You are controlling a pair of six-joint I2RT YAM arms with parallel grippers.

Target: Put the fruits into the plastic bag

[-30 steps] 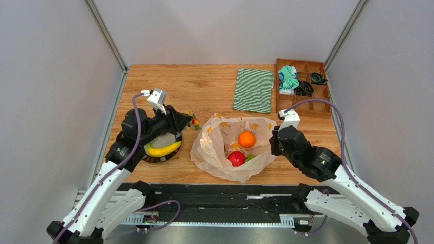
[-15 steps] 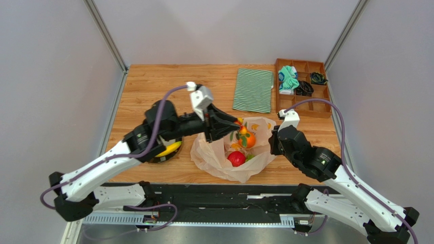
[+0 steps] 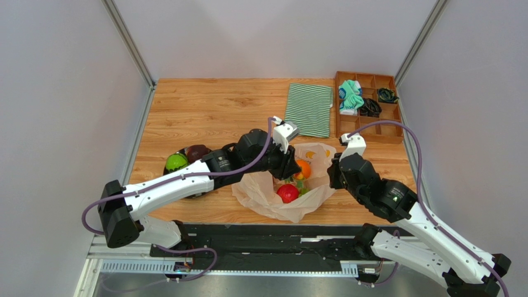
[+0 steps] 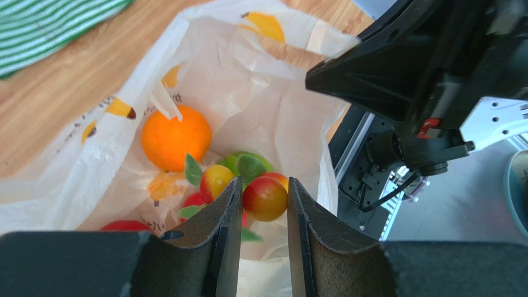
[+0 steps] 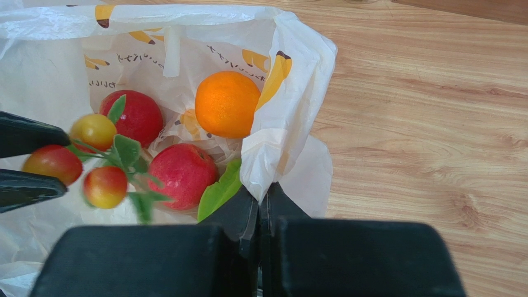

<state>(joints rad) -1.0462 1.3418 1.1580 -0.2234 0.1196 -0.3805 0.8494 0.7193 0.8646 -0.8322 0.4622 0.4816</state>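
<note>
The plastic bag [image 3: 260, 192] lies open at the table's near middle, printed with yellow bananas. Inside are an orange [image 5: 227, 103], a red apple [image 5: 183, 175] with a green leaf, and another red fruit [image 5: 137, 116]. My left gripper [image 4: 264, 197] hangs over the bag's mouth, shut on a sprig of small red-yellow fruits [image 4: 268, 201] with green leaves; one ball sits between the pads. My right gripper [image 5: 260, 207] is shut on the bag's right rim [image 5: 291, 124], holding it up. A green round fruit [image 3: 176, 162] and a dark red one [image 3: 197, 152] sit at the left.
A green-and-white striped cloth [image 3: 308, 109] lies at the back. A wooden compartment tray [image 3: 367, 127] with small items stands at the back right. My left arm [image 3: 186, 182] stretches across the near left of the table over the bowl.
My left arm swung right from the bowl to above the bag, carrying the sprig of small fruits. The green and dark red fruits at the left are uncovered. The right arm stayed still.
</note>
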